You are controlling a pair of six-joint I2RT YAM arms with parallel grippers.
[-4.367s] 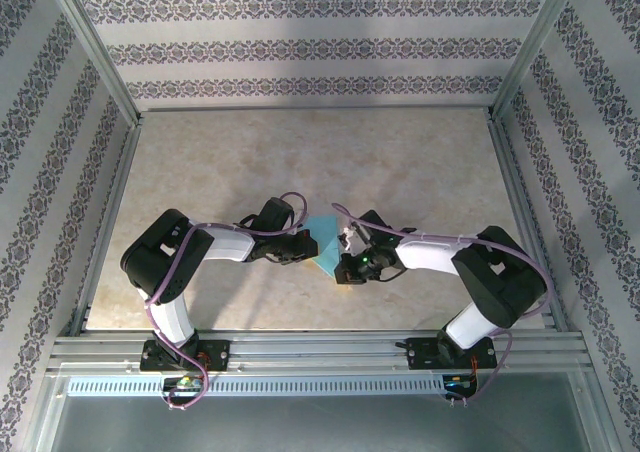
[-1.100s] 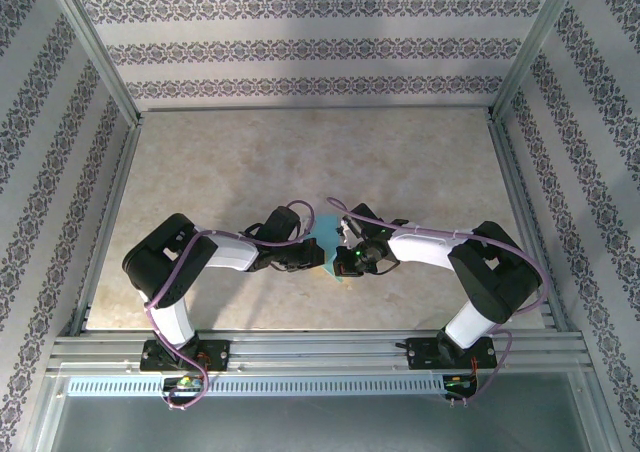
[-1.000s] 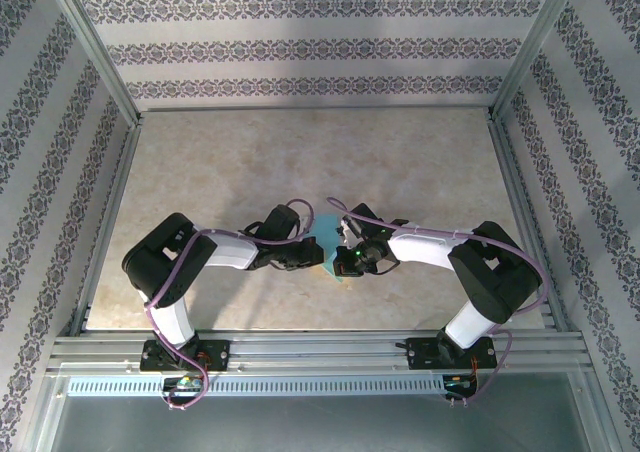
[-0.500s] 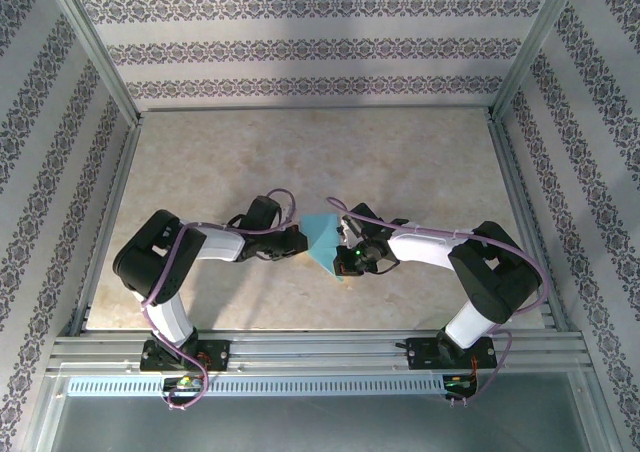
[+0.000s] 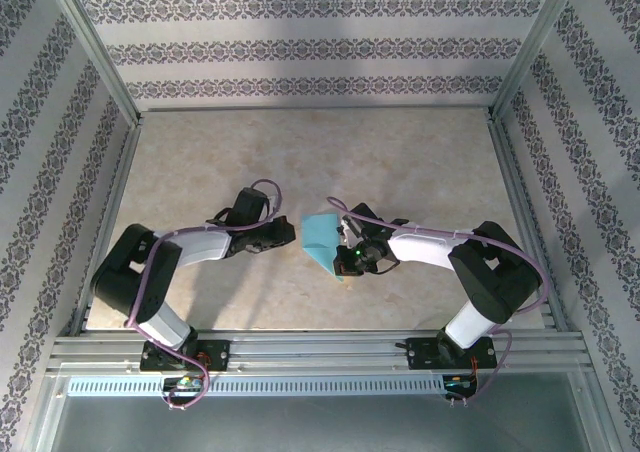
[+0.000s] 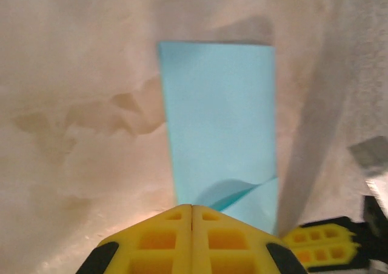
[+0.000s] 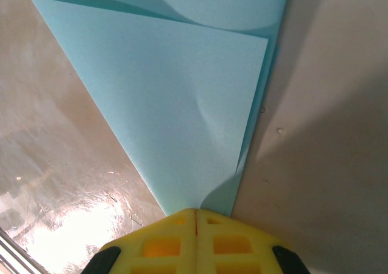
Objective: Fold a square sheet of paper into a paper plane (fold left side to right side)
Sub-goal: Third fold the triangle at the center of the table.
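Risk is in the loose flap: the square sheet of paper [image 7: 176, 104], folded on the table [image 5: 400, 162], may slide or spring open if the right end effector [image 7: 195, 212], closed with its tip at the sheet's pointed corner, lifts. The left end effector [image 6: 192, 207], closed and empty, reaches low just beside the sheet.

We've got the square sheet of paper [image 5: 320, 235] lying flat on the table [image 5: 430, 172], roughly mid-table and a bit toward the near edge. It's plain turquoise-blue and already folded, so the outline isn't square. From above, its broad far end narrows to a point at the near end. In the left wrist view the paper [image 6: 221, 134] looks like a tall strip with a loose flap curling up. In the right wrist view the top layer [image 7: 176, 92] is a triangle with a small dent, and the edges aren't quite lined up.
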